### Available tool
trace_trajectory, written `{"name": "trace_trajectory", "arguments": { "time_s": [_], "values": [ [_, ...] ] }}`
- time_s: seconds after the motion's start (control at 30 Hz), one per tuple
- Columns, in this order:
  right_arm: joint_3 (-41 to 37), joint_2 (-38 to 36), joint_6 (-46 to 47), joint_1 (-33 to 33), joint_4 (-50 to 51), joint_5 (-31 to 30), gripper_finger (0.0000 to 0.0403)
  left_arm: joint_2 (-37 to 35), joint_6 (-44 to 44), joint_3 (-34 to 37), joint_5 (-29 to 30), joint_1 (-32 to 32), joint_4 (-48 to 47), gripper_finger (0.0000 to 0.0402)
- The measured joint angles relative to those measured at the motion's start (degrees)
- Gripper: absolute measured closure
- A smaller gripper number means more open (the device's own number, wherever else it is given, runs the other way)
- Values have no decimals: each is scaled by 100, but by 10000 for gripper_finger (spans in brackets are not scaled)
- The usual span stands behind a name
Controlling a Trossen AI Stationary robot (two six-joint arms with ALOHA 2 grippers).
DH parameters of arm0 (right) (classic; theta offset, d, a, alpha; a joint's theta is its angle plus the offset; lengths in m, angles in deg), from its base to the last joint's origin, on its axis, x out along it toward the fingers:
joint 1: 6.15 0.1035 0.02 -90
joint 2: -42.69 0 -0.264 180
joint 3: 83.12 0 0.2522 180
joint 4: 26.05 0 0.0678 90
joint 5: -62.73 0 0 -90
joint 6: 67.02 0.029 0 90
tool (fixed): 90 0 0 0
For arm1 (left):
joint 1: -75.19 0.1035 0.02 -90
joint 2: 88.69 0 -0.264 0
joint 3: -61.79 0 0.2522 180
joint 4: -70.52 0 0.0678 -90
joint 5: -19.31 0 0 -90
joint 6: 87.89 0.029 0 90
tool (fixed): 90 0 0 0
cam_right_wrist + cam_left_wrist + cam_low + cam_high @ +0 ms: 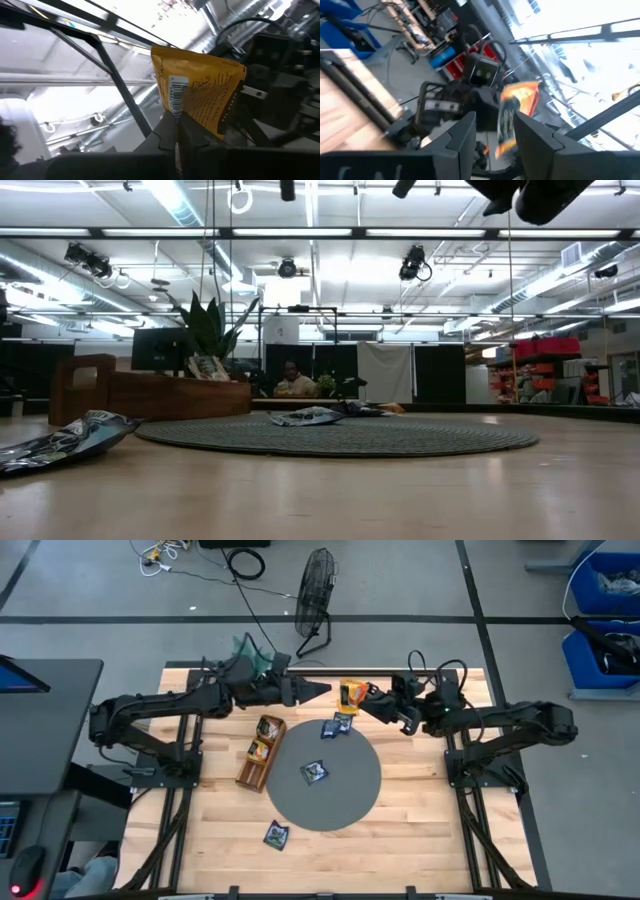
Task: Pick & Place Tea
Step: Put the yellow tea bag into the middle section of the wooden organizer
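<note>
My right gripper (368,700) is raised over the table's far side and shut on a yellow-orange tea sachet (350,695). My left gripper (322,690) is open, level with it and just to its left; in its wrist view the sachet (512,115) shows past the open fingers, apart from them. Two dark sachets (338,726) (315,772) lie flat on the round grey mat (350,800), and a third (276,834) lies on the bare wood near the front. More sachets sit in the wooden tray (262,750). My right gripper pinches the yellow-orange sachet between its two fingers at one edge, beside the barcode (174,111). The fingers come at it about level from the table's right. The sachet is lifted clear of the table and stands out flat beyond the fingertips (167,131).
The long wooden tray (150,392) stands left of the mat (430,438). A dark sachet (60,442) lies close to the low camera. A floor fan (315,595) and blue bins (605,615) stand beyond the table. A person (293,383) sits in the room behind.
</note>
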Motion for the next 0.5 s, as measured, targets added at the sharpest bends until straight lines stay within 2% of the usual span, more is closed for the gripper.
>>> {"name": "trace_trajectory", "arguments": {
  "time_s": [0.2,0.5],
  "values": [
    [0,198,79,44,-573,-42,403,315,-284,-2,-153,0,782,264],
    [0,203,79,42,-583,-42,403,531,-397,-4,-514,-31,1430,264]
  ]
}}
